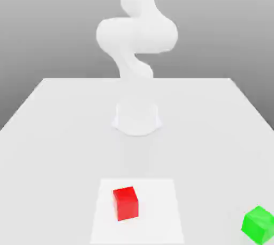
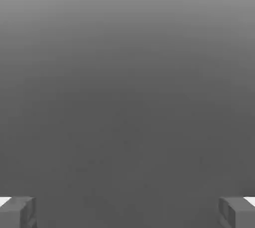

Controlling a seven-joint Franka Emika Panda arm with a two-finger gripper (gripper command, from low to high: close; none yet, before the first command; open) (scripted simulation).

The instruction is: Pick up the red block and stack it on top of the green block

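Note:
A red block (image 1: 126,203) sits on a lighter square patch of the white table (image 1: 64,131), near the front and slightly toward the exterior view's left. A green block (image 1: 259,224) rests at the front on the exterior view's right, well apart from the red one. In the hand view my gripper (image 2: 127,212) stands open, its two grey fingertips (image 2: 17,212) wide apart with nothing between them and only plain grey background behind. The white arm (image 1: 136,35) rises from its round base (image 1: 137,118) at the table's middle and runs up out of the picture.
The table's far edge (image 1: 137,79) lies behind the arm base. A pale square patch (image 1: 160,212) surrounds the red block.

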